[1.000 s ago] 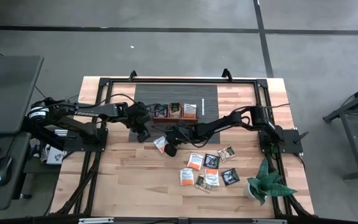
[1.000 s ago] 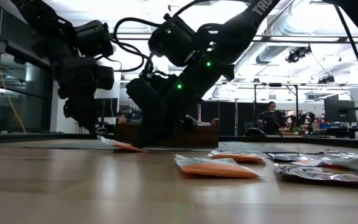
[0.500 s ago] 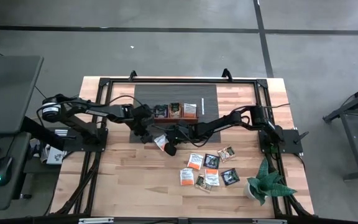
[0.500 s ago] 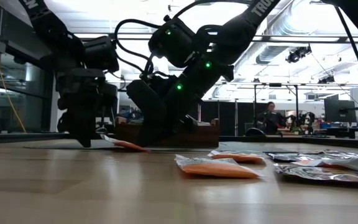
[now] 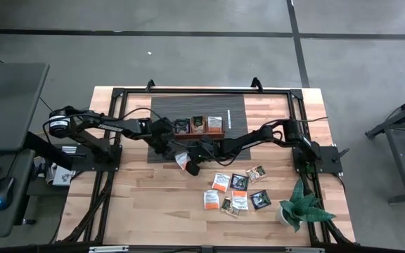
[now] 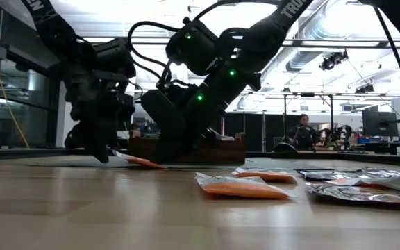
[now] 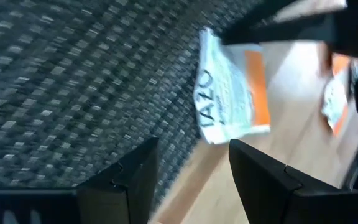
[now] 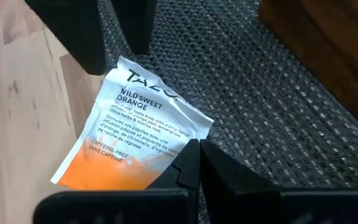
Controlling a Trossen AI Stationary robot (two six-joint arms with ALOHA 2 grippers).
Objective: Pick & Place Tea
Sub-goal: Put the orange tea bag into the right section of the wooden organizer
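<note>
An orange-and-white tea sachet [image 5: 181,160] [image 8: 129,124] lies across the near edge of the dark woven mat [image 5: 234,112], its white end on the mat and its orange end over the wood. My right gripper [image 5: 190,167] [image 8: 194,149] is shut at the sachet's orange end. My left gripper [image 5: 169,150] [image 7: 191,143] stands open just short of the sachet's white end [image 7: 219,93], low over the mat, touching nothing. In the low view the sachet [image 6: 136,161] sticks out between the two grippers. My right gripper has its two fingers closed together on the edge of the sachet's orange end [image 8: 166,173], slanting down from the table's right. The fingers cover the pinch itself. The sachet lies almost flat, its white end [image 6: 117,155] a little raised.
A brown wooden tray [image 5: 199,126] with sachets in its compartments stands on the mat behind the grippers. Several loose sachets [image 5: 238,190] lie on the wood to the near right. A potted plant [image 5: 301,207] stands at the near right corner. A person [image 6: 302,128] is far off in the room.
My left gripper has come down and moved right toward the sachet's white end, rolling its wrist as it went. The sachet and my right arm have stayed where they were.
</note>
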